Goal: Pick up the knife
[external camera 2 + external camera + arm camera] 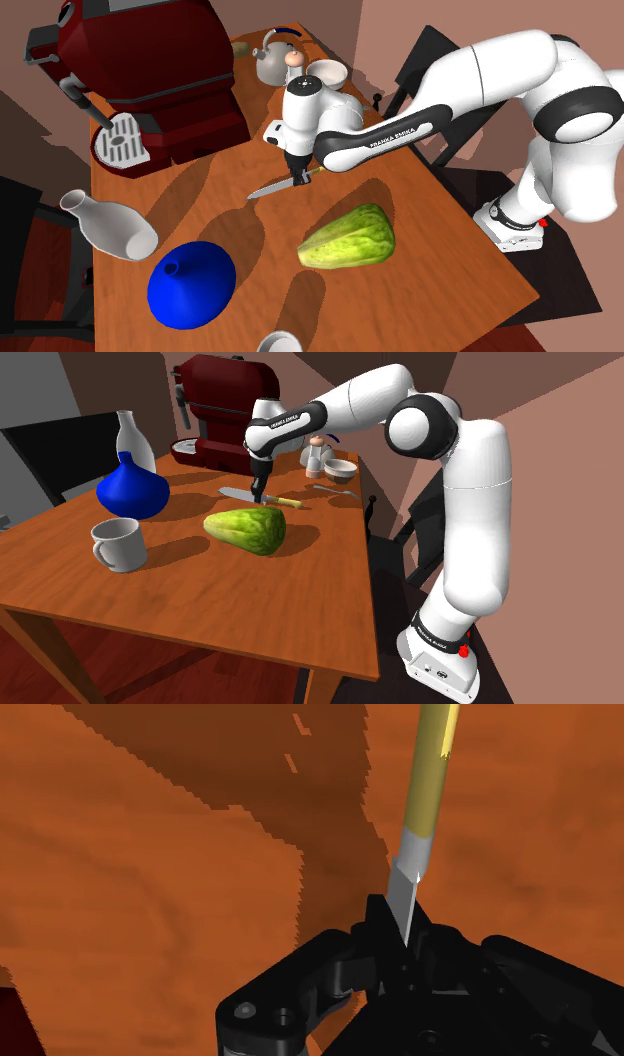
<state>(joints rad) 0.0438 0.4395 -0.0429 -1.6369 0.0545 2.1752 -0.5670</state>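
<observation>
Shoulder view: white arm reaches over the wooden bench [200,602] with the black tool [261,495] pointing down onto the knife [285,503]. The knife is mid-bench, silver blade toward this view's left, yellowish handle toward its right. It is just behind the green ribbed vegetable [247,529] and in front of the red coffee machine [225,402]. Cannot tell if the knife is off the wood. The blue vase [132,490], white bottle [133,442] and white mug [120,544] are at this view's left, well apart from the knife. The small bowl [340,470] and shaker [316,455] are at the far edge.

Second exterior view: the tool [297,180] sits over the knife [268,189] near where blade meets handle. The blade tip points to this view's left. The green ribbed vegetable [350,238] lies near it but apart. The coffee machine [160,60] is at top left. A grey kettle [270,62] and the bowl [330,72] are at the top. The blue vase [190,282] and white bottle [110,225] stand at lower left.

Wrist view: the 2 fingers of the tool [400,929] are pinching the knife [430,774] on the blade, close to the handle. The handle runs away from the tool over the bench [150,904].
</observation>
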